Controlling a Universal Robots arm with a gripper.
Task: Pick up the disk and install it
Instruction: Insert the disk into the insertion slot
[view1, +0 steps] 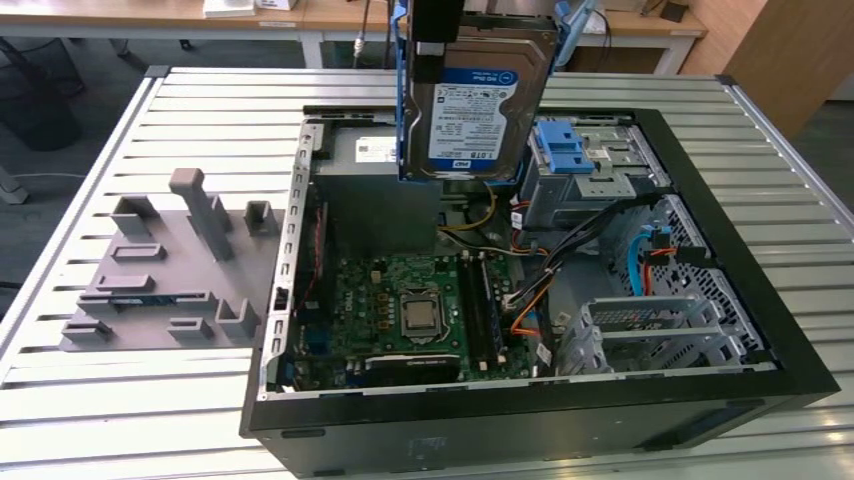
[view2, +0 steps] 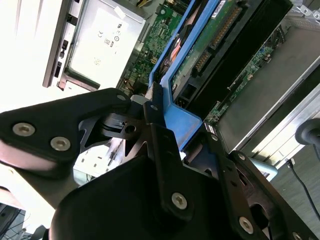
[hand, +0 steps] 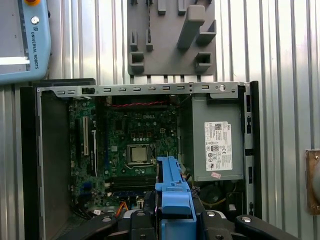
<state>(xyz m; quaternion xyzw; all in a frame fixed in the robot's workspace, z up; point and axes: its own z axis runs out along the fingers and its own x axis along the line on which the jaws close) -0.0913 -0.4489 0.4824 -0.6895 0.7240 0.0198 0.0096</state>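
Gripper (view2: 174, 127) pinched on disk (view1: 474, 105) by its blue frame; disk hangs upright just under the fingers, above open PC case (view1: 534, 415). PSU (hand: 217, 145) & mobo (hand: 135, 130) well below gripper. Grey fixture block (view1: 174, 275) off to one side.

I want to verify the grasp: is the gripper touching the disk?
Touching. In the second wrist view the gripper clamps the disk by its blue frame, no gap visible.
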